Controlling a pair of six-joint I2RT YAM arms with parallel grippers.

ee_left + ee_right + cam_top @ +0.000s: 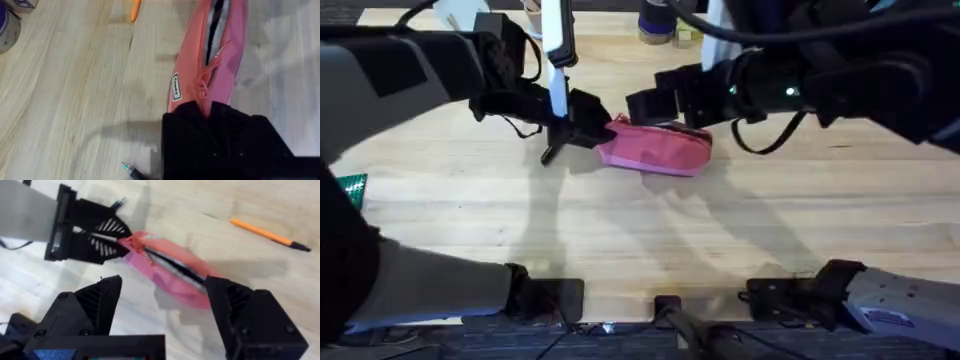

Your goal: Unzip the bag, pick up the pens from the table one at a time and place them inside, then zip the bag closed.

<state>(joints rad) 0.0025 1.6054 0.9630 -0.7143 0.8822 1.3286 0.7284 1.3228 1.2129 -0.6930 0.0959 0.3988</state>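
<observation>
overhead: pink pouch (655,150) is seen lying mid-table (620,230), left pincer (592,128) at its left end, right pincer (660,105) above it | left wrist: pouch (192,75) end is clamped in closed left pincer (210,117), zipper partly open; orange pen (135,9) and black pen tip (131,171) are seen on table | right wrist: right pincer (165,307) is held wide open over pouch (170,275), gripping nothing; orange pen (270,235) lies apart

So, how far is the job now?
Done: the bag is partly unzipped, grey lining showing. In hand: the left gripper pinches the bag's end; the right gripper hovers open over it. Left: the orange pen lies on the table, then zipping.
</observation>
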